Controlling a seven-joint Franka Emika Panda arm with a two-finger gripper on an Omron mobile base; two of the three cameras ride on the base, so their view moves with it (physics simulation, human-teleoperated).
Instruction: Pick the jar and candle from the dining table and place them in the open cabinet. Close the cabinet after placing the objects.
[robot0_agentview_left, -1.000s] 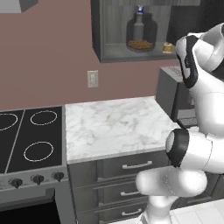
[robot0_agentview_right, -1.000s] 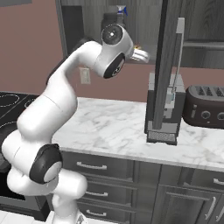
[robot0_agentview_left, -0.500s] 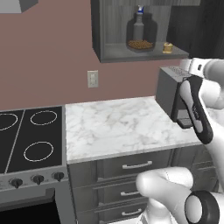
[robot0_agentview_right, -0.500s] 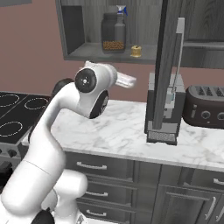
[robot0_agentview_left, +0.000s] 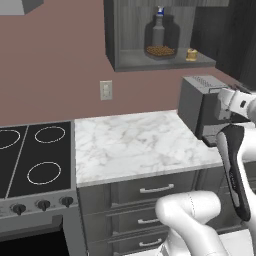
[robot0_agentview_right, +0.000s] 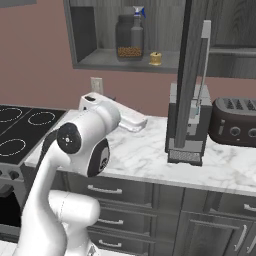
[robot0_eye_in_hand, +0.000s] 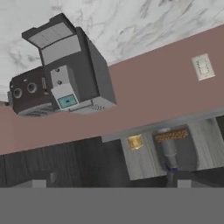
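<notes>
The jar (robot0_agentview_right: 129, 38) stands on the shelf of the open cabinet (robot0_agentview_right: 100, 59), with tan grains in its lower part. It also shows in the left base view as the jar (robot0_agentview_left: 161, 44) and in the rolled hand view as the jar (robot0_eye_in_hand: 176, 141). The small gold candle (robot0_agentview_right: 156, 58) sits to its right on the same shelf, also seen as the candle (robot0_agentview_left: 191, 54) and the candle (robot0_eye_in_hand: 134, 141). My gripper (robot0_eye_in_hand: 111, 186) is open, its fingertips (robot0_eye_in_hand: 183, 183) wide apart with nothing between them. It hangs low over the counter (robot0_agentview_right: 150, 155), well below the shelf. The dining table is out of view.
A spray bottle (robot0_agentview_right: 138, 26) stands behind the jar. The cabinet door (robot0_agentview_right: 192, 75) hangs open, edge-on, above a dark coffee machine (robot0_agentview_right: 187, 125). A toaster (robot0_agentview_right: 235, 127) sits at the right, a stovetop (robot0_agentview_left: 30, 155) at the left, and a wall outlet (robot0_agentview_left: 105, 90) behind the counter.
My arm has swung down from shelf height to low over the counter, and the hand has drawn away from the cabinet. Jar and candle have stayed on the shelf.
</notes>
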